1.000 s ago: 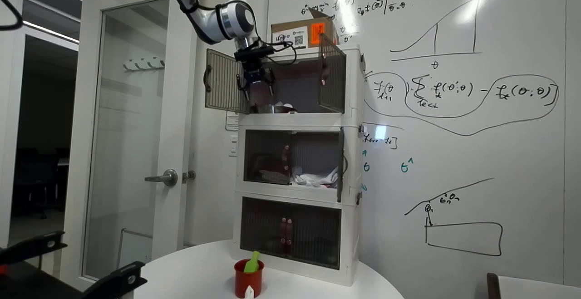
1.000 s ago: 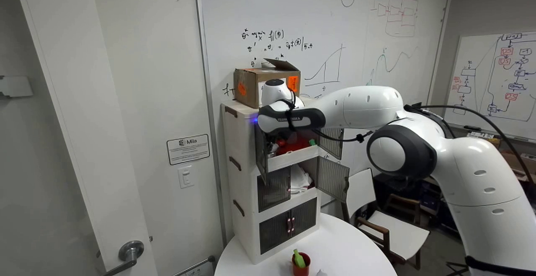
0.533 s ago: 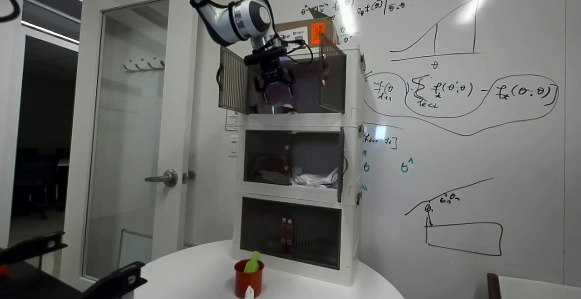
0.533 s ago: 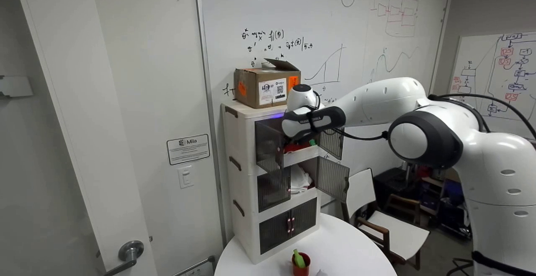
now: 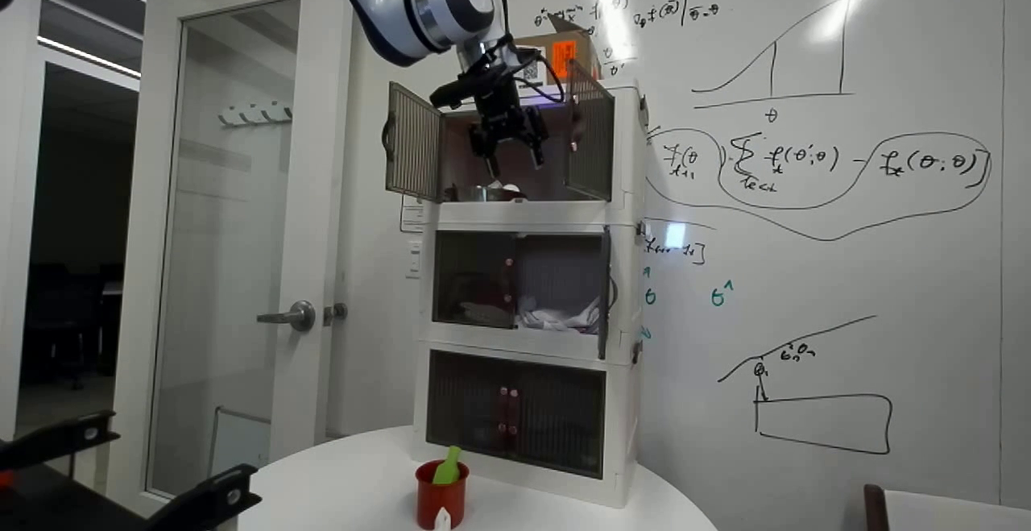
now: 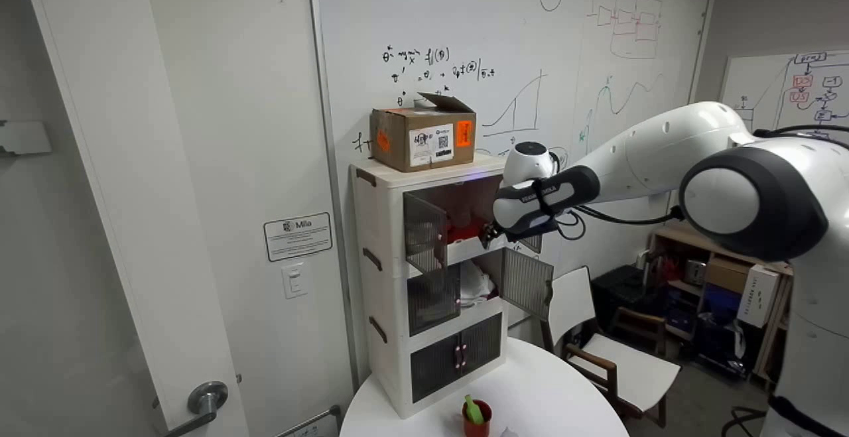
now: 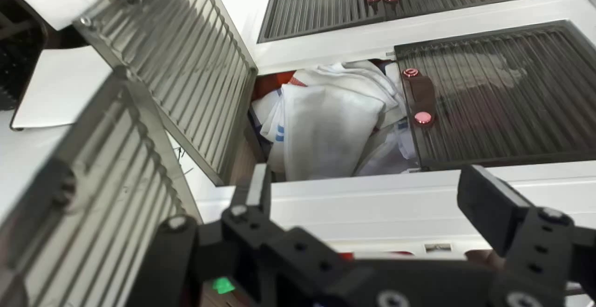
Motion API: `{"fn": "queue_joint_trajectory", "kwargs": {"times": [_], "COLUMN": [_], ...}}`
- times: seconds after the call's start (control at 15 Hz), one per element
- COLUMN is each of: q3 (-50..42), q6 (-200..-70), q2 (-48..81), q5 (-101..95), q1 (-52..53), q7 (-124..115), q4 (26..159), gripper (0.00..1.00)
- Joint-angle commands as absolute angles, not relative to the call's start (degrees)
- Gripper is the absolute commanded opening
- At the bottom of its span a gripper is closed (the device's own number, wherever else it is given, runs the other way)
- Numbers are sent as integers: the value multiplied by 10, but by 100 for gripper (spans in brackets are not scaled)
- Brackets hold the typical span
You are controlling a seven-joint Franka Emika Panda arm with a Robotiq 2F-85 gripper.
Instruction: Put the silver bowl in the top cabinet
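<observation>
The silver bowl (image 5: 481,192) sits on the floor of the top cabinet (image 5: 527,213), towards its left side in an exterior view, with small white and dark items close beside it. The top cabinet also shows in an exterior view (image 6: 474,249), where I cannot make out the bowl. Its two greyish doors, the left (image 5: 415,143) and right (image 5: 590,132), stand open. My gripper (image 5: 515,163) is open and empty, above and to the right of the bowl, apart from it. In the wrist view my gripper (image 7: 368,186) has its fingers wide apart with nothing between them.
A cardboard box (image 6: 424,138) stands on top of the cabinet stack. The middle compartment holds white cloths (image 7: 330,125), and one of its doors (image 6: 527,282) is swung open. A red cup (image 5: 441,495) with a green utensil stands on the white round table (image 5: 346,483).
My open gripper has moved right and back out from the cabinet, away from the bowl. The left top door has swung slightly. The bowl stays in place.
</observation>
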State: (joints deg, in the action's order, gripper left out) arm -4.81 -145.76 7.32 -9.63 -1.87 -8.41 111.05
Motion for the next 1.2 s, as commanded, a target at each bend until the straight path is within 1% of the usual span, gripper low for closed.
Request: {"fn": "queue_joint_trajectory", "kwargs": {"times": [0.0, 0.27, 0.4, 0.53, 0.73, 0.8, 0.93, 1.13], "q3": [-41, -47, -60, -63, -70, -69, -74, -75], "q6": [-1516, -1561, -1546, -1515, -1466, -1491, -1475, -1472], "q2": [-35, -135, -197, -260, -355, -273, -323, -349], "q5": [-16, 113, 147, 145, 93, 104, 92, 88], "q1": [-32, -13, 5, 8, 1, 10, 10, 10], "q7": [-60, 71, 138, 173, 183, 157, 162, 162], "q4": [1254, 1382, 1448, 1507, 1586, 1523, 1565, 1582], "gripper": [100, 100, 100, 100, 100, 100, 100, 100]}}
